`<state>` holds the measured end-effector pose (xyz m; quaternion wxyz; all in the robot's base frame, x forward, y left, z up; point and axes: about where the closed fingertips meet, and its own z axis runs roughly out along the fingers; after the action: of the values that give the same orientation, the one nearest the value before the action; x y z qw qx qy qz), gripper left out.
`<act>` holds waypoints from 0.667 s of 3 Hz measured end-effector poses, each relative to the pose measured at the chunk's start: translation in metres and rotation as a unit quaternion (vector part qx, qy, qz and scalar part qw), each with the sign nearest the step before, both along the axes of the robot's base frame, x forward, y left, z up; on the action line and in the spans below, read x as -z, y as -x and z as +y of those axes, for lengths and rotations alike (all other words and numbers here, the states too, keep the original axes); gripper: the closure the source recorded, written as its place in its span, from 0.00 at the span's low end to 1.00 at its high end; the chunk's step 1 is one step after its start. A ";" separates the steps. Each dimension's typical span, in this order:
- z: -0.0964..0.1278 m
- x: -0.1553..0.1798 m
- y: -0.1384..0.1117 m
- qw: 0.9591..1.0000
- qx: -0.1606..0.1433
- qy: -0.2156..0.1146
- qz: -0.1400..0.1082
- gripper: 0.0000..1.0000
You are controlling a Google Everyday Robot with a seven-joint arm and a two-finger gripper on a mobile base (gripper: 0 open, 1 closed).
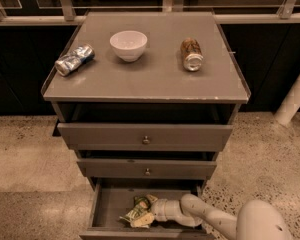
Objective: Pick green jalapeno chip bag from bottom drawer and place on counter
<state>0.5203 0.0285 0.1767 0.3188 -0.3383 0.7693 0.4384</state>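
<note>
The green jalapeno chip bag lies crumpled inside the open bottom drawer, near its middle. My gripper reaches into the drawer from the right and sits right at the bag's right side, touching or overlapping it. My white arm runs from the lower right corner over the drawer's right wall. The grey counter is the cabinet top above.
On the counter stand a white bowl, a crushed silver-blue can at the left and a brown can at the right. Two upper drawers with round knobs stick out slightly. A white post stands at the right.
</note>
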 end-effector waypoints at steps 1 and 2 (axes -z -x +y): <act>0.015 0.015 -0.004 1.000 -0.003 0.008 -0.005 0.00; 0.026 0.028 -0.003 1.000 -0.002 0.024 -0.011 0.01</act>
<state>0.5231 0.0546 0.1485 0.3178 -0.3522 0.7751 0.4172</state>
